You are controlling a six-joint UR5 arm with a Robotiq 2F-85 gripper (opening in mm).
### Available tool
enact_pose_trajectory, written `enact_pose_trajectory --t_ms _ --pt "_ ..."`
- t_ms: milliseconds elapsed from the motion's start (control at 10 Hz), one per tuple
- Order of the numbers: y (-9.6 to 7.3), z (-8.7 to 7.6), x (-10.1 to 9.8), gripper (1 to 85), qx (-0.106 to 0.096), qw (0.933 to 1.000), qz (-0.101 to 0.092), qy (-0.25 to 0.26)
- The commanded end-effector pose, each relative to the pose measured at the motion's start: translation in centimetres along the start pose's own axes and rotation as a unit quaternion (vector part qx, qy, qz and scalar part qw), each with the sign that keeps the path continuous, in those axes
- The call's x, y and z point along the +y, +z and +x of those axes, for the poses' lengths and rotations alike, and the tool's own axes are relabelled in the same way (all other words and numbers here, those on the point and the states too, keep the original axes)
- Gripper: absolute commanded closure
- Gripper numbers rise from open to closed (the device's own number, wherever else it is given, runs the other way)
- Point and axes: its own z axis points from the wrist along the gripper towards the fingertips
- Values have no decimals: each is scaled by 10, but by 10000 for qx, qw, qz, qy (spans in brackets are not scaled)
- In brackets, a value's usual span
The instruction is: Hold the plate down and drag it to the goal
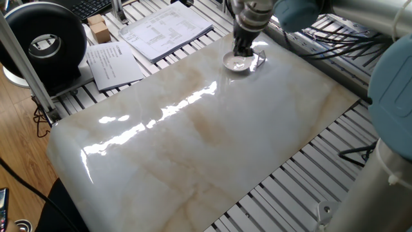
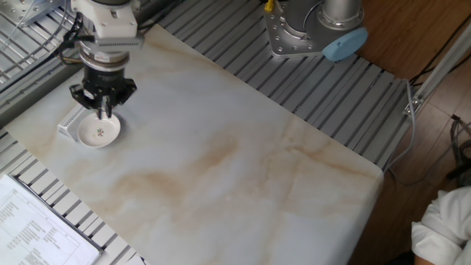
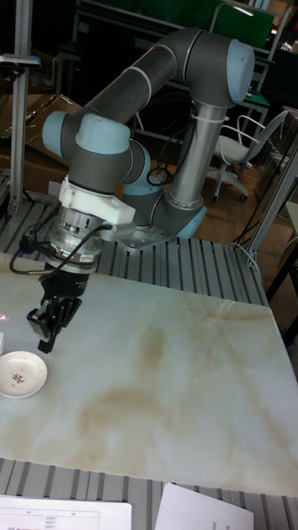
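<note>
The plate [image 2: 99, 132] is a small white dish with a tiny mark in its middle, lying on the marble slab near its far left corner. It also shows in one fixed view [image 1: 237, 63] and at the left edge of the tall view [image 3: 21, 373]. The goal [image 2: 70, 124], a white perforated bracket, hugs the plate's side; its edges glint [image 1: 259, 59]. My gripper [image 2: 103, 112] hangs just above the plate's rim with its fingers drawn together and nothing between them. In the tall view the gripper [image 3: 44, 344] is clearly off the plate, up and to its right.
Printed paper sheets [image 1: 168, 27] and a booklet [image 1: 112, 63] lie beyond the slab's edge, next to a black round device [image 1: 48, 42]. The robot base [image 2: 316, 29] stands on the slatted table behind the marble slab [image 2: 243, 169]. More paper [image 2: 37, 221] lies at the near left.
</note>
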Motion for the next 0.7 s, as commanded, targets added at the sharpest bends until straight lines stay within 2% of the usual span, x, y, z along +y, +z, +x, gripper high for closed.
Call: enact_pose_trajectory --t_ms 0,100,300,400,500,600 --pt "11 -25 11 843 -253 9987 -230 371" --pt "10 -19 23 843 -161 9968 -506 595" --pt "-4 18 33 843 382 9943 -789 600" --pt "-19 34 45 843 579 9890 -972 949" --pt "-20 37 51 843 676 9835 -1063 1298" --pt "-23 29 65 843 585 9775 -1327 1530"
